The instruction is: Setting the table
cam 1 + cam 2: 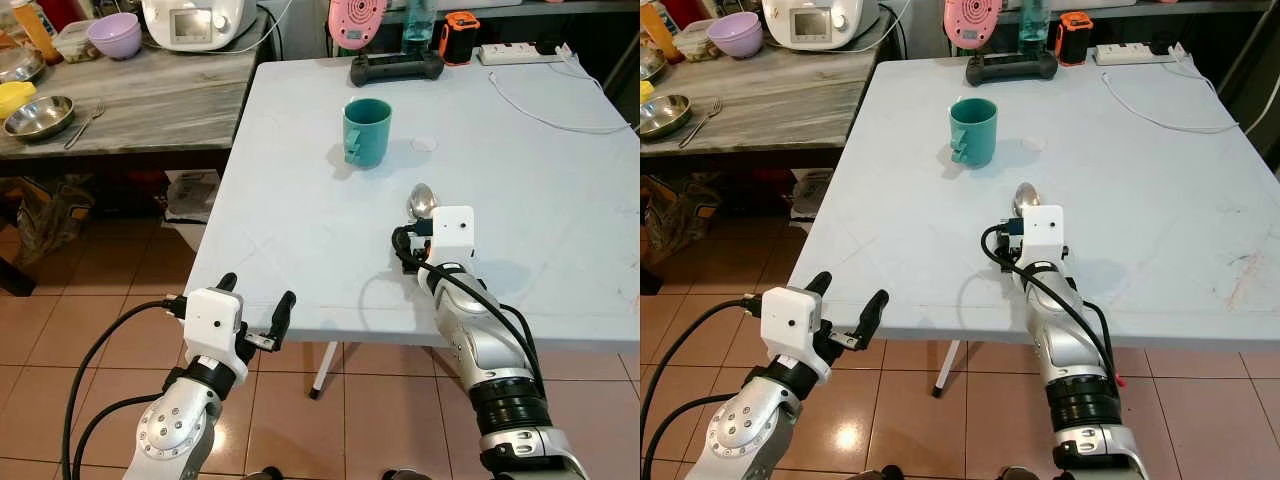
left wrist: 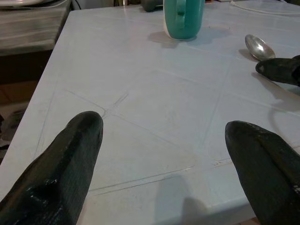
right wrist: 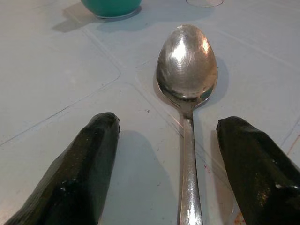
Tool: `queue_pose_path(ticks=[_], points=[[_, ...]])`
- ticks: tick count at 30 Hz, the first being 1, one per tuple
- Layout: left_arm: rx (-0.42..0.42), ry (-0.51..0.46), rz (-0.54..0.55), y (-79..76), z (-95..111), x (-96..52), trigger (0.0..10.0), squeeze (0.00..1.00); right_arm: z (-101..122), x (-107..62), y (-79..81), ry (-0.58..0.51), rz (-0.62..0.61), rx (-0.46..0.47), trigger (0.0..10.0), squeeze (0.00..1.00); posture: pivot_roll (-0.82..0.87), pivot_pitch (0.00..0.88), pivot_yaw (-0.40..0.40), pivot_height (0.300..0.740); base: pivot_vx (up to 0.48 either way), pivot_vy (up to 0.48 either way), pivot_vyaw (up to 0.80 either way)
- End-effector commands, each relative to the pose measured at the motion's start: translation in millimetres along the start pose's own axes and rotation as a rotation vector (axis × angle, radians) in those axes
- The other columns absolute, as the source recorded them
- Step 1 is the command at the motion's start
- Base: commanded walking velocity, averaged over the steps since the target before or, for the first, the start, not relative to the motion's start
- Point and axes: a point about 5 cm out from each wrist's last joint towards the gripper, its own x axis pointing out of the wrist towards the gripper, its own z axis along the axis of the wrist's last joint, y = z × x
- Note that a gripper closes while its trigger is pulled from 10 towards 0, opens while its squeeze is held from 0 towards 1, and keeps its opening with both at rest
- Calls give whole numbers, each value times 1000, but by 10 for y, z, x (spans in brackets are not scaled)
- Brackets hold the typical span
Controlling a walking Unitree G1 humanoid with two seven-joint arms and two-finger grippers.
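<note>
The white table took up most of the scene, with a grey counter to its left carrying a steel bowl, a fork and a purple bowl. A teal mug stood upright toward the far middle of the table, handle turned near-left. The right gripper was over the table near its near edge, fingers spread, one on each side of the spoon's handle and apparently not touching it. The spoon lay flat on the table, near and right of the mug, well apart from it; its long axis ran near-to-far, bowl at the far end, handle running back between the fingers, closer to one of them. The left gripper hung at the near-left edge of the table, fingers spread and holding nothing, well apart from the spoon. The right arm was clearly the one nearer the spoon. Judgement: the spoon was either just placed or about to be picked up; closing would catch the handle across its width.
</note>
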Motion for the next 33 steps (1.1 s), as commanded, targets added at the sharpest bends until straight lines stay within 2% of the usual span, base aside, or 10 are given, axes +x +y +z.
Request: queue_pose_path(ticks=[1, 6, 14, 19, 26, 30, 33], points=[[-4, 17, -6, -2, -31, -24, 10000, 0, -204, -8, 27, 99, 4, -6, 0, 0, -55, 163, 89, 740, 0, 0, 0], [-5, 16, -10, 2, -23, -18, 10000, 0, -320, -33, -29, 160, -20, -19, 0, 0, -52, 159, 91, 740, 0, 0, 0], [-19, 8, -33, -12, -9, -9, 10000, 0, -372, -52, -87, 184, -47, -36, 0, 0, -54, 156, 94, 740, 0, 0, 0], [-48, 4, -66, -51, -4, -8, 10000, 0, -423, -69, -125, 211, -69, -8, 0, 0, -53, 154, 92, 740, 0, 0, 0], [-81, 27, -173, -110, -11, -19, 10000, 0, -466, -102, -170, 226, -80, -5, 0, 0, -50, 161, 92, 740, 0, 0, 0], [-102, 57, -214, -98, -46, -44, 10000, 0, -495, -108, -184, 243, -99, 31, 0, 0, -52, 160, 94, 740, 0, 0, 0], [-55, 61, -202, -49, -57, -34, 10000, 0, -516, -111, -165, 250, -93, 37, 0, 0, -55, 154, 95, 740, 0, 0, 0]])
